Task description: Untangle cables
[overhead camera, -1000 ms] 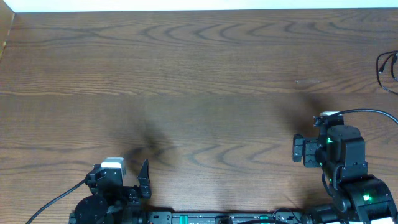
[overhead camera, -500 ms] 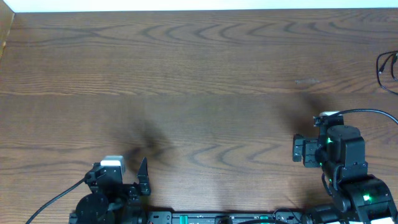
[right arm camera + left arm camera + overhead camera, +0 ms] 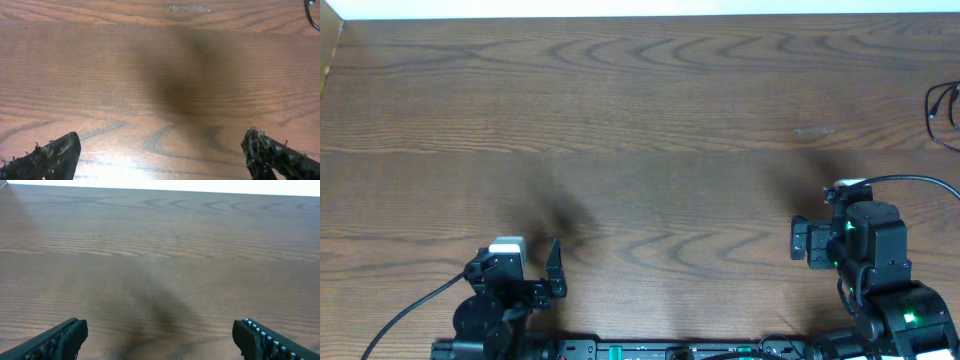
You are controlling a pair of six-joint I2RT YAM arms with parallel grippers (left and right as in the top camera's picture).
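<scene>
Part of a thin black cable [image 3: 941, 105] lies at the far right edge of the table, cut off by the frame in the overhead view. A loop of it shows in the top right corner of the right wrist view [image 3: 312, 11]. No white cable is in view. My left gripper [image 3: 515, 268] is open and empty at the near left edge; its fingers frame bare wood in the left wrist view [image 3: 160, 337]. My right gripper [image 3: 853, 238] is open and empty at the near right, well short of the black cable; the right wrist view [image 3: 165, 152] shows only wood between its fingers.
The dark wood table [image 3: 640, 120] fills the views. A small pale mark [image 3: 813, 130] sits on the wood ahead of the right gripper, also in the right wrist view [image 3: 188, 7]. Thick black arm wires run from both arms at the near edge.
My left arm has shifted slightly forward. The right arm and the black cable have not moved.
</scene>
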